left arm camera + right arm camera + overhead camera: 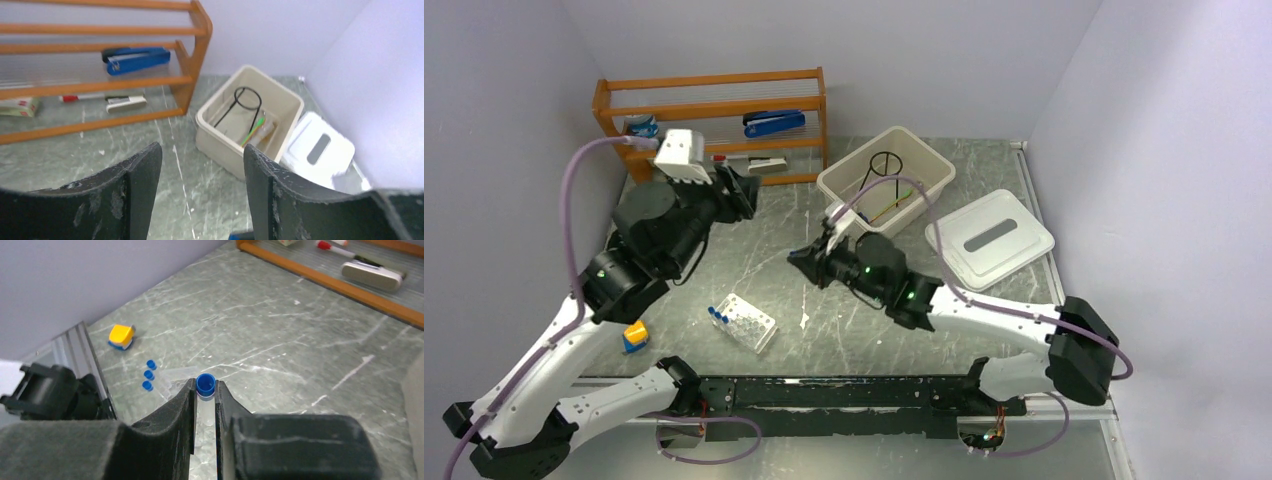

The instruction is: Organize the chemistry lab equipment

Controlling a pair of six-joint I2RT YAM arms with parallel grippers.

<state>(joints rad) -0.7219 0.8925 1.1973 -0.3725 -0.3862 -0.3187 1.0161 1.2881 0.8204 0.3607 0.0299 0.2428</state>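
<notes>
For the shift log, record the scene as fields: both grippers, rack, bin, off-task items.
Left gripper: open, empty, facing the wooden shelf and bin
Right gripper: shut on a blue-capped vial
White holed rack: on the table, three blue caps at one end
Bin: uncovered, black wire tripod inside
Lid: on the table beside the bin
Off-task: blue stapler on the shelf; yellow-and-blue block on the table

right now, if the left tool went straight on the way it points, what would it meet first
Likely the wall behind the bin; if it points lower than it seems, the bin comes first, at its near corner. Depth is unclear.
</notes>
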